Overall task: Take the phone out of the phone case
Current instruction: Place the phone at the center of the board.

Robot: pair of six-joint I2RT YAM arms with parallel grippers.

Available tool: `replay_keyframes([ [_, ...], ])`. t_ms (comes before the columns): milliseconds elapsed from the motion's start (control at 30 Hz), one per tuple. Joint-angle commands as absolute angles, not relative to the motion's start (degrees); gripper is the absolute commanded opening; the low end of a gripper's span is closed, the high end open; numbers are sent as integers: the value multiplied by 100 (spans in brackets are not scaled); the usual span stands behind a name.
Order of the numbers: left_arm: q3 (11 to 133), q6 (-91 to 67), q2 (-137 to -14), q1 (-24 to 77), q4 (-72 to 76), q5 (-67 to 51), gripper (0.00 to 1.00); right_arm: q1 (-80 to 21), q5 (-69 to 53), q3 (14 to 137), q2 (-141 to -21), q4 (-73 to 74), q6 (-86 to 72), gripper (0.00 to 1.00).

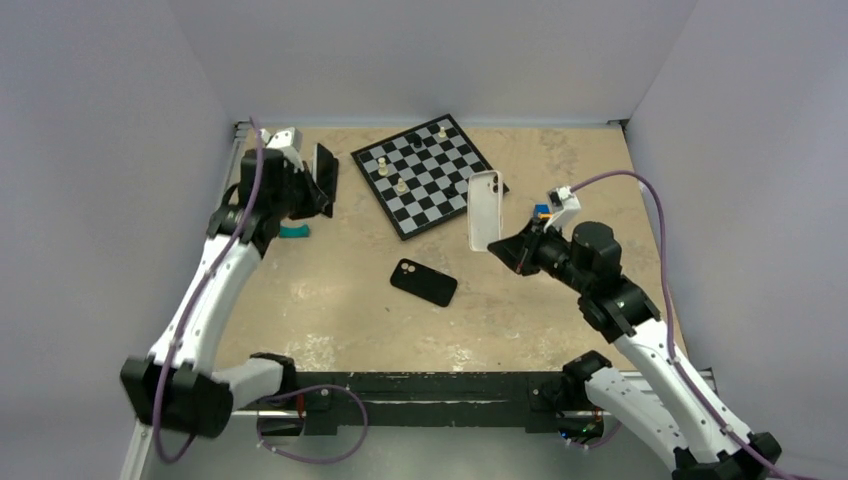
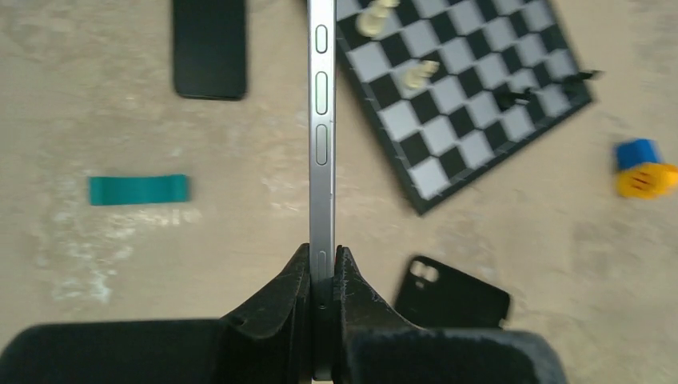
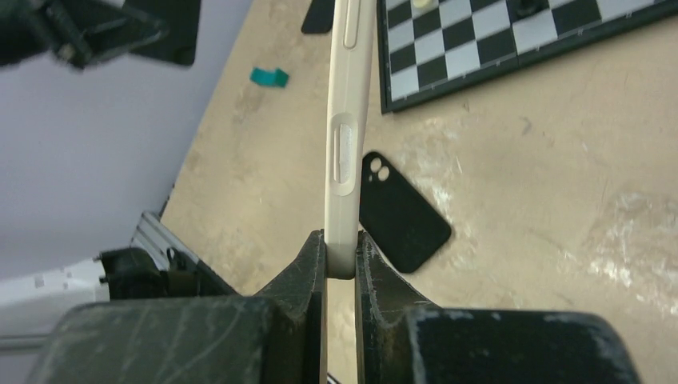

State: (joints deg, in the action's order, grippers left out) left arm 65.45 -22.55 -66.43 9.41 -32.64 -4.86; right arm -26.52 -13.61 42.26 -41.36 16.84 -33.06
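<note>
well, left gripper (image 2: 322,252) clamps the phone (image 2: 321,120), long axis toward 12 o'clock. right gripper (image 3: 340,240) clamps the cream phone case (image 3: 348,120).

White arms (image 1: 212,290), black joints (image 1: 620,305), purple cables (image 1: 657,215), black grippers (image 2: 322,260) (image 3: 340,244).

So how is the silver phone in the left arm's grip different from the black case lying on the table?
The phone is pinched on its edge in the left gripper; the phone case lies flat on the table. The phone's edge is shiny silver with buttons; the phone case is matte black with a camera cut-out. Both are thin.
</note>
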Motion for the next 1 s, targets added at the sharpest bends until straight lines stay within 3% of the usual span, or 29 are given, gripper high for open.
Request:
replay_keyframes([
  [0,7378,-1242,-8043,201,-3479,88,0,-2670,-1886,4019,-3662,2147,-3205,0],
  [133,7937,-898,-9021,-195,-3041,-35,0,-2671,-2085,4068,-3433,2464,-3101,0],
  [267,9359,-617,-10495,-470,-3757,-252,0,-2665,-2221,4143,-3409,2717,-2960,0],
  [533,11341,-521,-12275,-824,-4659,-1258,0,-2669,-2368,4170,-3261,2663,-3023,0],
  [967,11634,-609,-13034,-882,-5007,-1340,0,-2670,-2580,4130,-3131,2368,-3384,0],
])
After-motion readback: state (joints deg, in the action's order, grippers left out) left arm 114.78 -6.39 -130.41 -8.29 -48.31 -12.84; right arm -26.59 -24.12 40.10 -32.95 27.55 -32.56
